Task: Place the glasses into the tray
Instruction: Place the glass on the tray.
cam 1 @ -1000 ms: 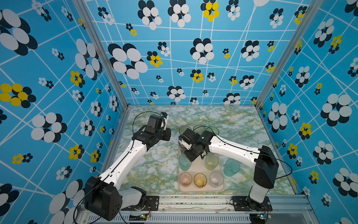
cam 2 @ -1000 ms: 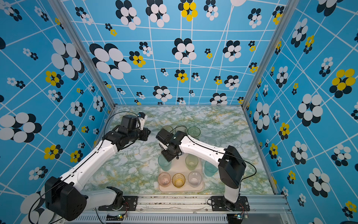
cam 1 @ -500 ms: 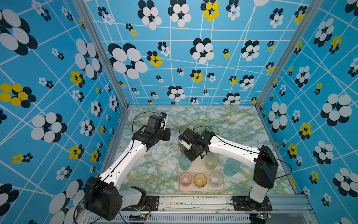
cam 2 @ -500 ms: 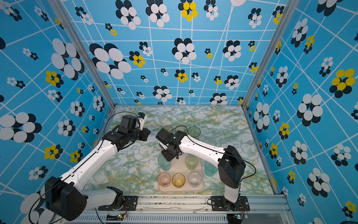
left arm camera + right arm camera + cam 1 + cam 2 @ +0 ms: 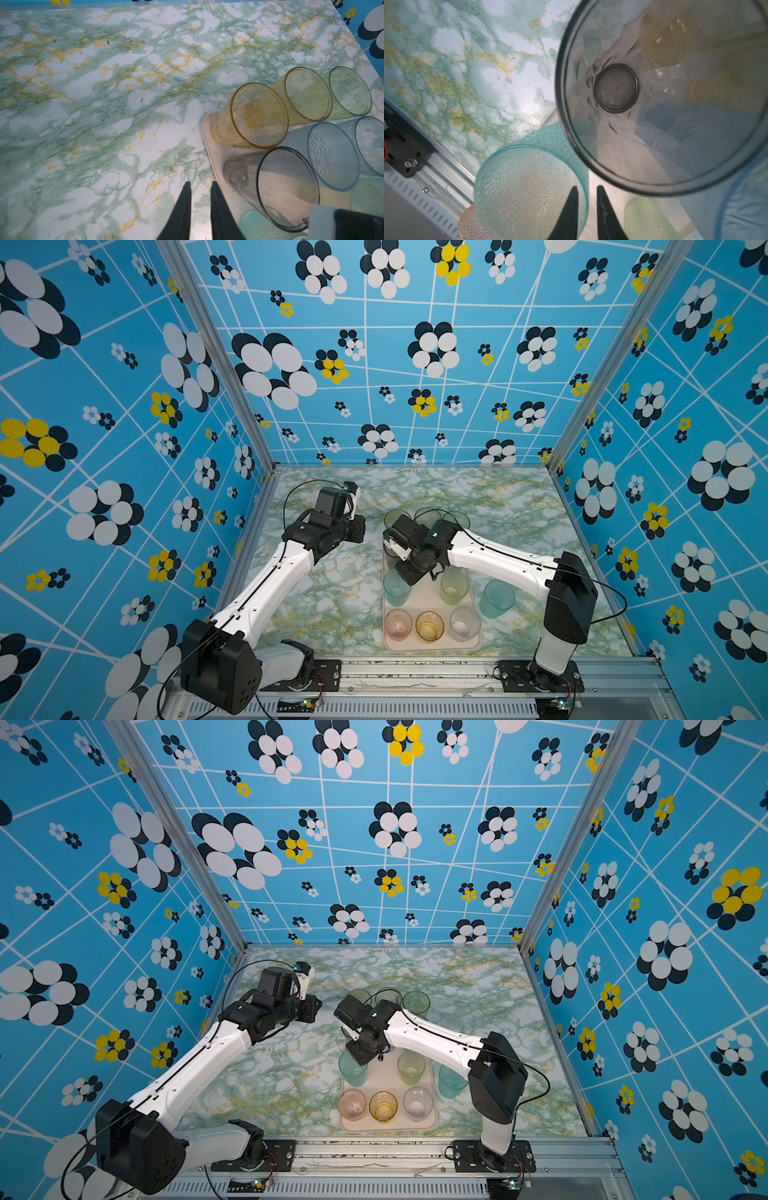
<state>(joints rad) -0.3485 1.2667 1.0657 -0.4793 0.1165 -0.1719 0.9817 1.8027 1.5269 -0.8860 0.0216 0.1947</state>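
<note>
The cream tray lies on the marble table and holds several glasses. My right gripper hangs over the tray's left side. Its jaws stand slightly open astride the rim of a dimpled teal glass, one finger inside and one outside. A tall grey glass stands right beside it. My left gripper hovers over bare table just left of the tray, narrowly open and empty. Another teal glass stands on the table by the tray's right edge.
Tall amber, yellow, green and blue glasses crowd the tray's far end. Short pink, amber and clear glasses line its near edge. A metal rail borders the table's front.
The right gripper's jaws have parted a little around the teal glass's rim. Both arms have hardly moved.
</note>
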